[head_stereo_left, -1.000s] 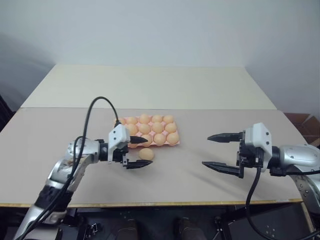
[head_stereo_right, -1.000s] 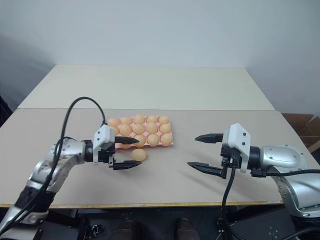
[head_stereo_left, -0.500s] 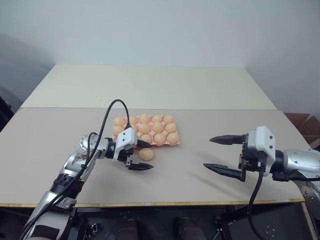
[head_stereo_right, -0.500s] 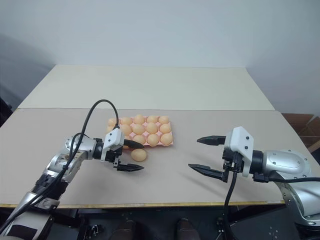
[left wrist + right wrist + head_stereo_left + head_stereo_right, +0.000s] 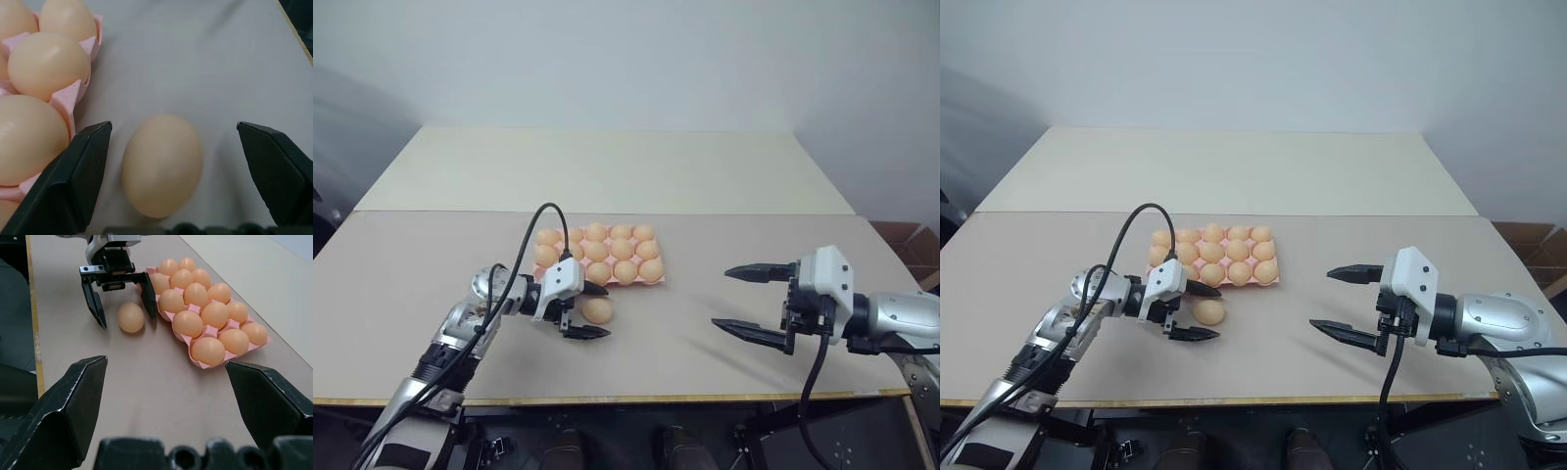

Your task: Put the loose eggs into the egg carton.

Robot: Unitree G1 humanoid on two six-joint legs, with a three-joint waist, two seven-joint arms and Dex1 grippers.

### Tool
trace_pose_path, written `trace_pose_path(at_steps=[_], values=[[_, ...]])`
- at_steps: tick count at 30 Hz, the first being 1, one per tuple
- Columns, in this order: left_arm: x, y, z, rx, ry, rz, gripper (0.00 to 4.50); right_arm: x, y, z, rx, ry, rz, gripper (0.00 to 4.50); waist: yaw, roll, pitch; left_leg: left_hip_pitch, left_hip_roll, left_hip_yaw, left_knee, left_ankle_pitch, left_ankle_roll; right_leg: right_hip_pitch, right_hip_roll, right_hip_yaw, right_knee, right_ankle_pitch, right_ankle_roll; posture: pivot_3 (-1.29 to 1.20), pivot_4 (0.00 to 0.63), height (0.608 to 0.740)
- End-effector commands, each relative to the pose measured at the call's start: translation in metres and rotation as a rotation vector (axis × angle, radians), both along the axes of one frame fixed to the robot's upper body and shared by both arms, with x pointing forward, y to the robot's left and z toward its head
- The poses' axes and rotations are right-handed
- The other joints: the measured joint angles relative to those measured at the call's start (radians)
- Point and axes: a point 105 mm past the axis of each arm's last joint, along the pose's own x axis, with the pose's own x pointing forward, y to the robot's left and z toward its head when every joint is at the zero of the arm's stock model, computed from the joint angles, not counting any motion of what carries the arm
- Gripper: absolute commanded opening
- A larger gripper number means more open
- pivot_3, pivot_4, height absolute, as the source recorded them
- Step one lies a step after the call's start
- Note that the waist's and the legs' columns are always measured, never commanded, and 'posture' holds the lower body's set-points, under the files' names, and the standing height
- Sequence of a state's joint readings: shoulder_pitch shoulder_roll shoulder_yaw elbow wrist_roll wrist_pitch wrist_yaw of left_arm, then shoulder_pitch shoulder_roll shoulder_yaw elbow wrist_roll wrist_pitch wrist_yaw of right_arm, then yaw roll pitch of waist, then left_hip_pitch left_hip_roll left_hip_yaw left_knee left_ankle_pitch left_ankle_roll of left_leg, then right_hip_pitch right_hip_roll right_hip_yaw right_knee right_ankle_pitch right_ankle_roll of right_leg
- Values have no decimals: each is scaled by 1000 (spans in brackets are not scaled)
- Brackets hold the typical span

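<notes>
Between the spread fingers of the left gripper lies one loose egg, resting on the worktop with a gap on either side, so neither finger touches it; one finger sits close against the near edge of the egg carton, the other on the side of the egg facing the worktop's front edge. The left gripper hangs low over the surface, pointing toward the robot's right. The egg lies just in front of the pink carton's near row, apart from it. The carton holds pale orange eggs in its three rows; the cup nearest the left gripper is hidden behind that gripper, so whether it is filled cannot be told. Well apart to the right, the right gripper hovers above the bare worktop with its fingers also spread wide and nothing between them, pointing toward the carton and the left gripper. A black cable arcs over the left arm, above the carton's left end
</notes>
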State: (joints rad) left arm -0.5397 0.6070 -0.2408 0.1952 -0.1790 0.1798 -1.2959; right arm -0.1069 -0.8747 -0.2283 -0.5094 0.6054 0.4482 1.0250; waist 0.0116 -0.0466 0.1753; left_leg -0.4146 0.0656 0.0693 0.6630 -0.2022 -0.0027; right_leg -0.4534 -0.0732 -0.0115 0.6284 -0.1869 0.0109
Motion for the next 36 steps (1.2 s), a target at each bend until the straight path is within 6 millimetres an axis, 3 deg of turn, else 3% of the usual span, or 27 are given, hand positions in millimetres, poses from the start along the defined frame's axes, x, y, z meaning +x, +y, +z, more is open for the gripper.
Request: trace_pose_path(at_steps=[1, 7, 13, 16, 19, 23, 26, 36], values=[[2, 3, 0, 43, -27, 0, 3855, -2, 1, 14, -7, -65, 13, 4500, 0, 0, 0, 0, 0, 0, 0, 0, 0, 0, 0, 0, 0, 0, 0, 0, 150, 740], [-1, 5, 5, 29, -36, -6, 2033, 0, 1, 15, -7, -72, 11, 4500, 0, 0, 0, 0, 0, 0, 0, 0, 0, 0, 0, 0, 0, 0, 0, 0, 150, 740], [-1, 11, 45, -154, -67, 31, 2033, 2, 1, 16, -5, -76, 11, 4500, -1, 0, 0, 0, 0, 0, 0, 0, 0, 0, 0, 0, 0, 0, 0, 0, 150, 740], [2, 27, 66, -228, -77, 119, 2033, 2, 1, 16, -3, -75, 13, 4500, -3, 0, 0, 0, 0, 0, 0, 0, 0, 0, 0, 0, 0, 0, 0, 0, 150, 740], [9, 47, 75, -252, -99, 235, 2033, 2, 1, 16, 0, -72, 16, 4500, -4, 0, 0, 0, 0, 0, 0, 0, 0, 0, 0, 0, 0, 0, 0, 0, 150, 740], [16, 80, 68, -156, -143, 392, 2033, 3, 2, 16, 2, -71, 20, 4500, -3, 0, 0, 1, 0, 0, 0, 0, 0, 0, 0, 0, 0, 0, 0, 0, 150, 740], [13, 93, 64, -127, -140, 421, 2033, 3, 2, 16, 2, -71, 24, 4500, -2, 0, 0, 0, 0, 0, 0, 0, 0, 0, 0, 0, 0, 0, 0, 0, 150, 740], [20, 96, 46, -80, -137, 478, 2033, 5, 3, 18, 1, -75, 32, 4500, 1, 0, 0, 0, 0, 0, 0, 0, 0, 0, 0, -1, 0, 0, 0, 0, 150, 740]])
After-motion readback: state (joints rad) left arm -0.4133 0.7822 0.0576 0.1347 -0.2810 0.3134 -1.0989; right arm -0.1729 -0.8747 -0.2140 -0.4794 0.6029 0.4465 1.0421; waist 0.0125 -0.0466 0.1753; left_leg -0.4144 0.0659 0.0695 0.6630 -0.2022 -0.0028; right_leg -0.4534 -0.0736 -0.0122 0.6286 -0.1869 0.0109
